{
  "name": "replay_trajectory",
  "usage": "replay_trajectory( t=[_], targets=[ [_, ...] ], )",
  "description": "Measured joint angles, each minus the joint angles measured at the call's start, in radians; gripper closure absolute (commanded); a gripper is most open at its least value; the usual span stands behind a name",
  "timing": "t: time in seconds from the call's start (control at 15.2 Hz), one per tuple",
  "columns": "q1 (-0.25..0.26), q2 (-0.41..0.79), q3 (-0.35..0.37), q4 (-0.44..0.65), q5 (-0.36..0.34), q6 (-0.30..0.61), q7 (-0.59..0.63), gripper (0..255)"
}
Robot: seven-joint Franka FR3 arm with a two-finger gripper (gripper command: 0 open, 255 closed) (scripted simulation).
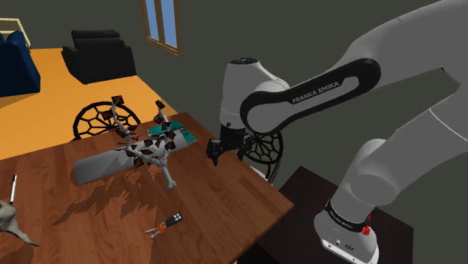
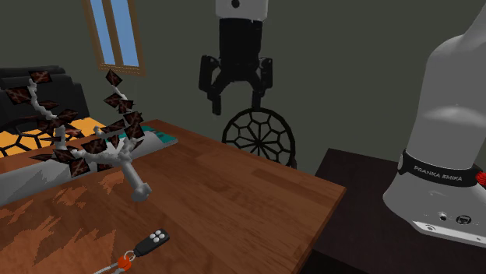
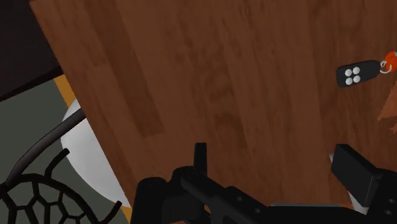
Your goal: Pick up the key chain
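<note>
The key chain [image 1: 168, 222] lies flat on the brown wooden table [image 1: 225, 187], near its front edge in the shoulder view. It is a black fob with pale buttons [image 2: 153, 242] joined to a small orange tag [image 3: 389, 61]. My black gripper [image 2: 237, 104] hangs open in the air above the table's corner, well above the wood and apart from the key chain. In the wrist view the fob [image 3: 352, 74] lies on the wood far ahead of the gripper [image 3: 277, 167], off to one side. Nothing is between the fingers.
A grey branch-like ornament with dark square leaves [image 1: 146, 142] stands mid-table, beside a grey roll [image 1: 101, 166] and a teal box [image 1: 178, 136]. Round wire chairs [image 1: 262, 148] [image 1: 103, 118] stand by the table's edges. A grey figure [image 1: 11, 221] sits at the shoulder view's left.
</note>
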Motion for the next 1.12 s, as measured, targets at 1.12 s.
replay_trajectory(
  t=[1.12],
  targets=[
    [0.120, 0.788, 0.069, 0.441, -0.506, 0.188, 0.763, 0]
  ],
)
